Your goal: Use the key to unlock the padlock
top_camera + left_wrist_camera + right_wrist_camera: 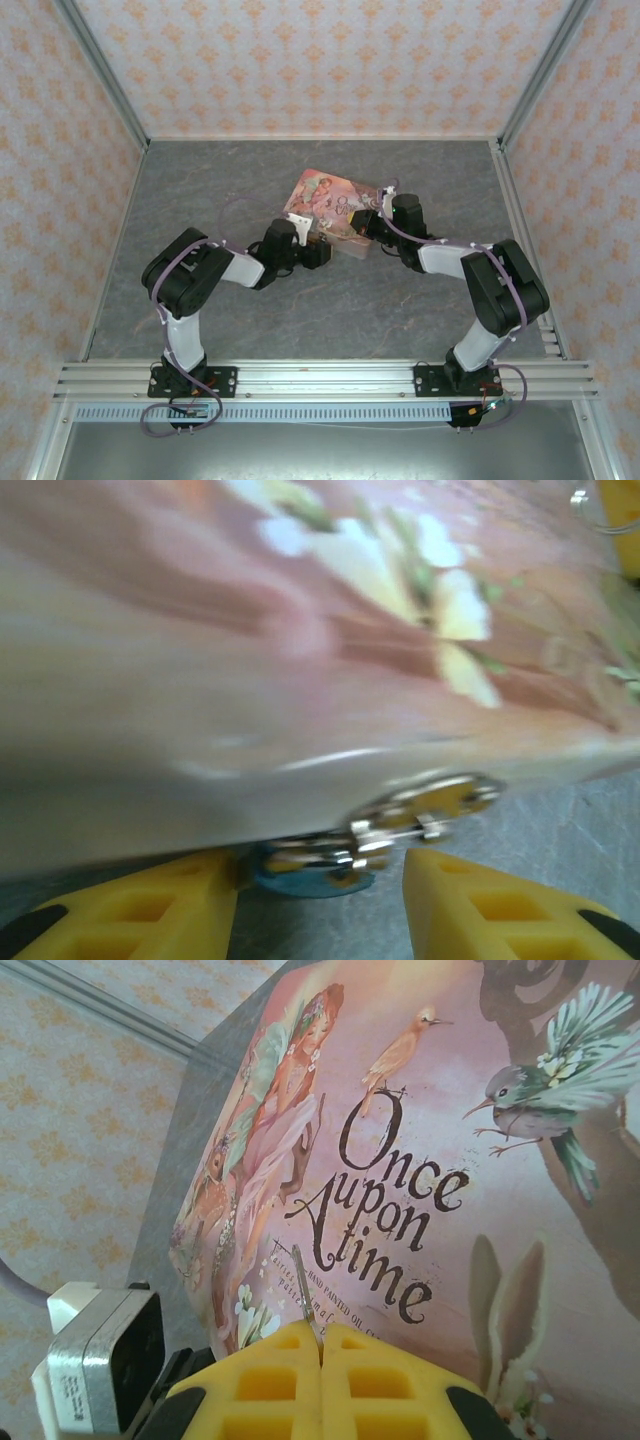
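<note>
Teal padlock [310,880] between parted fingers [150,905] of left gripper [320,858] (key [302,1295] in right gripper [321,1340])

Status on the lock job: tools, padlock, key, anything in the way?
Left tool open, straddling padlock. Right tool shut on key, tip poking out, pointed at the pink box. Padlock tucked against box edge by a shiny clasp; left view blurred.

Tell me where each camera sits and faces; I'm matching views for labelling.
Top external: above, behind the bases, looking down on the table; left arm, right arm show.
Left wrist: low, facing the pink box edge-on and the padlock; left gripper open.
Right wrist: over the box cover; right gripper shut on the key.
Shared: all see the box.
</note>
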